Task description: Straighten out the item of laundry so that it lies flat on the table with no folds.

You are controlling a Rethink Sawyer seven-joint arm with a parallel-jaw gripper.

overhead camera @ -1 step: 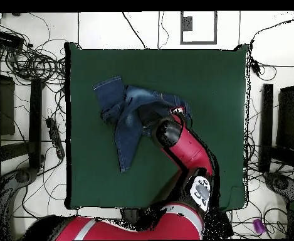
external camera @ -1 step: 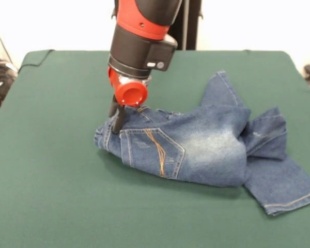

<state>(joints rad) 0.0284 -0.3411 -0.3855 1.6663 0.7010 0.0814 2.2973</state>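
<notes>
We see the small pair of blue denim jeans [external camera @ -1 step: 196,147] with tan pocket stitching and faded whitish patches lying bunched and folded right of centre on the large dark green felt-covered table [external camera @ -1 step: 51,196]. In the front view their long axis runs left to right, waistband left and hemmed cuffs right. The black gripper [external camera @ -1 step: 115,118] of the red and black arm [external camera @ -1 step: 142,36] presses into the waistband; we cannot tell whether it is clamped.

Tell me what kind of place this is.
Most likely a robotics lab or test room. A red and black robot arm works over a table covered in green cloth, with only a pair of jeans on it, and loose cables lie tangled on the floor around the table.
</notes>
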